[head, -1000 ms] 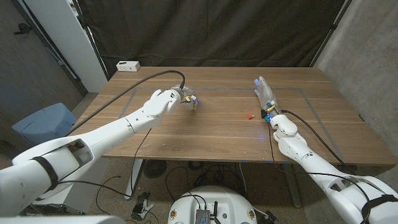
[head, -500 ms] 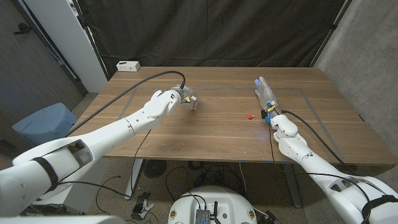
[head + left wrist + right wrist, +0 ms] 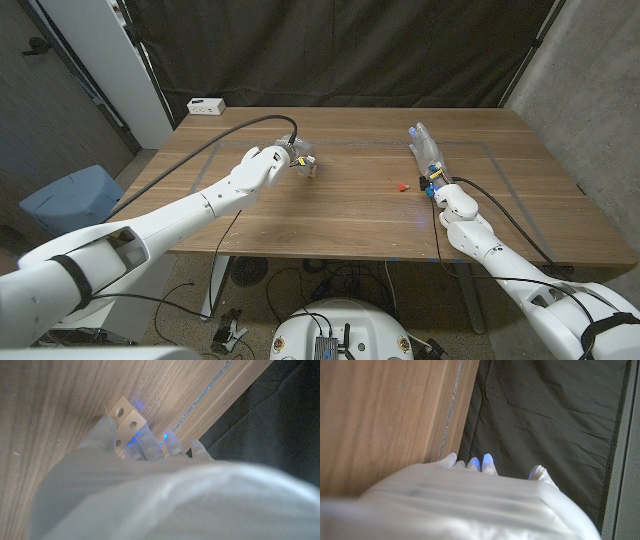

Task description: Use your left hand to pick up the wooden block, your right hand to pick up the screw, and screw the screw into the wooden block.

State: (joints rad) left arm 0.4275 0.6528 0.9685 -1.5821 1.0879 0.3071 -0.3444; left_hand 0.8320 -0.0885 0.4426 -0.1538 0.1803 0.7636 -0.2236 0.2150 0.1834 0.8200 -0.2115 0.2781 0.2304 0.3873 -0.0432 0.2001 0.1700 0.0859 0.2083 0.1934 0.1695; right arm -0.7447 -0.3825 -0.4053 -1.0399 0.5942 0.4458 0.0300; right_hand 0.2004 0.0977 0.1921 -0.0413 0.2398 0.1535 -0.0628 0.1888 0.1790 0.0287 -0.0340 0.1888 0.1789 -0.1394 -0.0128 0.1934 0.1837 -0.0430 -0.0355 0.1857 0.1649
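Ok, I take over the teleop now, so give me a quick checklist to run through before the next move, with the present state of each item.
1. Left hand at the wooden block: ok, its fingers touch the block.
2. Block firmly gripped: cannot tell, the hand hides most of it.
3. Block's holes free for the screw: ok, open holes show in the left wrist view.
4. Screw within sight: ok, it lies on the table, just left of the right hand.
5. Right hand free to pick: ok, it holds nothing, fingers stretched out.
6. Screw picked up: not ok, it lies untouched.
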